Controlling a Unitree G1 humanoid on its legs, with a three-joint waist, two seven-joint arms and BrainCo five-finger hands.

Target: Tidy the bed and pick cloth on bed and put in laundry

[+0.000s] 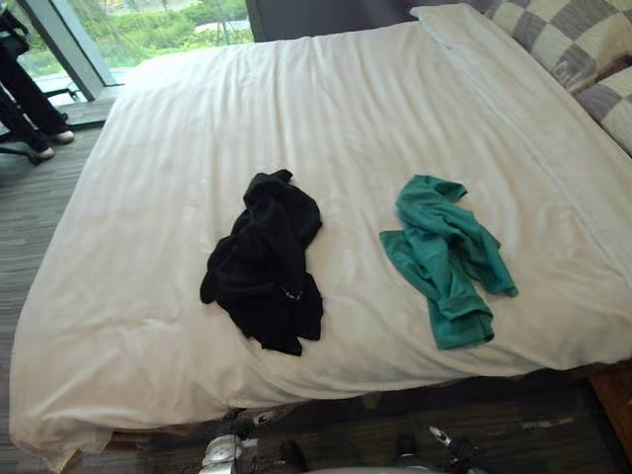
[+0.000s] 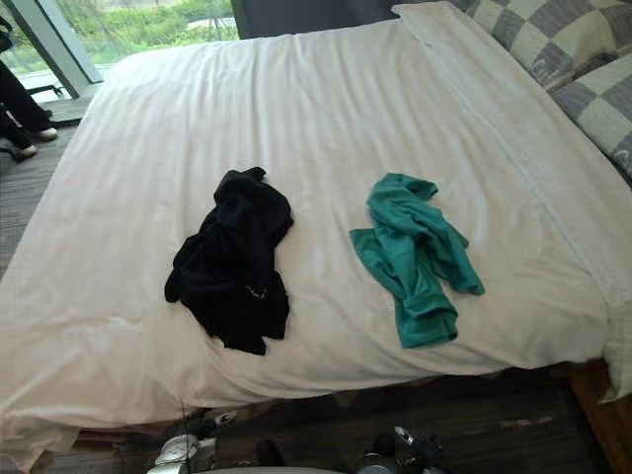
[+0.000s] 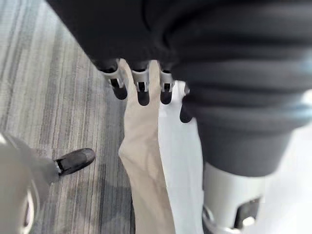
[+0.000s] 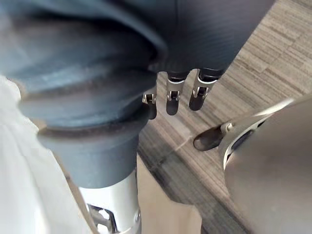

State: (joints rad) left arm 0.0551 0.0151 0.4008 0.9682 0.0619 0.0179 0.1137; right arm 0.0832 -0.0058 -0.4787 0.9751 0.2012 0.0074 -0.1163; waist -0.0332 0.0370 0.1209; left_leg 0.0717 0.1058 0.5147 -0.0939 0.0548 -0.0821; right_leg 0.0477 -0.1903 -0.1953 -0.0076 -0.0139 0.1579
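A crumpled black cloth (image 1: 265,262) lies on the white bed sheet (image 1: 326,109), left of the middle and near the bed's front edge. A teal cloth (image 1: 445,255) lies bunched to its right, a short gap between the two. My left hand (image 3: 141,88) hangs low beside the bed's hanging sheet (image 3: 180,161), above the grey floor, with relaxed fingers that hold nothing. My right hand (image 4: 172,95) hangs the same way on the other side, its fingers loose and empty over the carpet.
Checkered pillows (image 1: 568,35) lie at the bed's far right corner. A person's legs and shoes (image 1: 30,114) stand on the floor by the window at the far left. A brown wooden piece (image 1: 617,400) sits at the bed's near right corner.
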